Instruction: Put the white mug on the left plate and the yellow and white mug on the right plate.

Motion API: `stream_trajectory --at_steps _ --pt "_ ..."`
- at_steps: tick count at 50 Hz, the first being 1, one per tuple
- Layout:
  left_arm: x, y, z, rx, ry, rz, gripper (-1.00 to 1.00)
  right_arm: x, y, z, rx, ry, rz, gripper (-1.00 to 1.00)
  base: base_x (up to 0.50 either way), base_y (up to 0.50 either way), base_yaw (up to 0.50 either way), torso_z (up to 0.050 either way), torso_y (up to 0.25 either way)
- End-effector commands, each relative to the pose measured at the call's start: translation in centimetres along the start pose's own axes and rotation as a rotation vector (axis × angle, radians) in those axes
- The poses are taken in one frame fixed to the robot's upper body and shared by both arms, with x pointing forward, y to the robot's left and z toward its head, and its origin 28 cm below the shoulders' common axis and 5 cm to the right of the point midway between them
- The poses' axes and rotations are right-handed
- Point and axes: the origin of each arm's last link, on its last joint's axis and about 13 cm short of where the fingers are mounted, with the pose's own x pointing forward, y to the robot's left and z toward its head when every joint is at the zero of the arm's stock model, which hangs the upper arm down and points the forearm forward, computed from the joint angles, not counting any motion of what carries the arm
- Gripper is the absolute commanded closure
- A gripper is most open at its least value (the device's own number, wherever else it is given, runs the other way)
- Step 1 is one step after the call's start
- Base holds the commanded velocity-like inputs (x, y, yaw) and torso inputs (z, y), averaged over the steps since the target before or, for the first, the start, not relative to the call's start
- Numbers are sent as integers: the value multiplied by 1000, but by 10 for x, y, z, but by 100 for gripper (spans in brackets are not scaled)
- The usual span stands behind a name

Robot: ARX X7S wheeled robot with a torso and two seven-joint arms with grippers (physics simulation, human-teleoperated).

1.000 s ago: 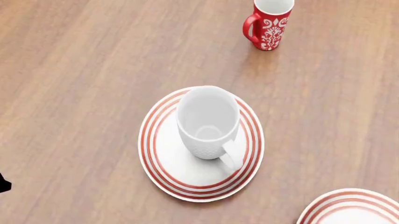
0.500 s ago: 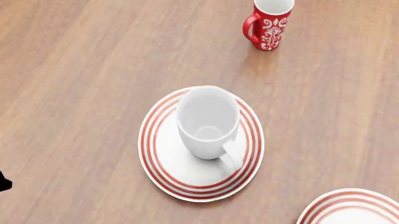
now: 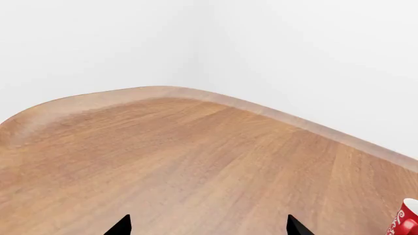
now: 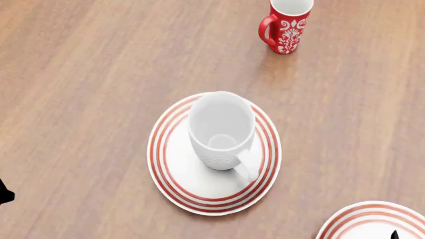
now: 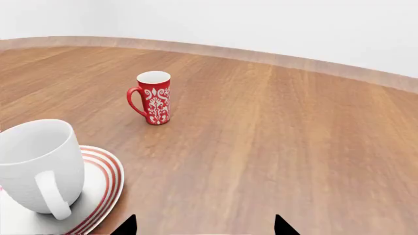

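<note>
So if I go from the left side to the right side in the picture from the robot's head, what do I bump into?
The plate with the red rings carrying the big white mug → the red flowery mug farther back → the second red-ringed plate at the near right corner.

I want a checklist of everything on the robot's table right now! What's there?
Surface: brown wooden table with a rounded edge.
Job's things: white mug upright on the left plate; right plate partly in view; yellow and white mug not seen.
Clutter: red patterned mug standing on the table.
Grippers: left tool and right tool open, holding nothing.
Cables: nothing seen.
Surroundings: plain white wall.
</note>
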Motion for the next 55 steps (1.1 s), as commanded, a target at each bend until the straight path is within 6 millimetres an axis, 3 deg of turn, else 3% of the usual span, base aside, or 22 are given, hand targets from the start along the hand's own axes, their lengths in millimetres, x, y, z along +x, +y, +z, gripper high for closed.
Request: stream_trajectory --at_steps 1,6,16,22,38,47,55 --pt "0 1 -1 2 1 -3 -100 33 -2 13 38 -32 -10 -100 0 0 0 0 0" --pt "-1 0 -2 2 3 -22 -100 55 -2 16 53 -26 -22 -100 0 0 0 0 0" --pt "29 -10 -1 67 -10 -65 -100 107 -4 16 52 -49 14 -100 0 0 0 0 0" --pt "43 -15 7 103 -16 -98 -100 121 3 22 88 -86 51 -100 0 0 0 0 0" --pt "63 -27 49 140 -124 -149 -100 115 10 75 56 -221 58 -100 0 0 0 0 0" --pt "63 -32 70 109 -191 -164 -100 91 10 110 30 -311 68 -100 0 0 0 0 0" --pt "60 -32 82 102 -236 -175 -100 80 15 121 26 -345 89 -100 0 0 0 0 0"
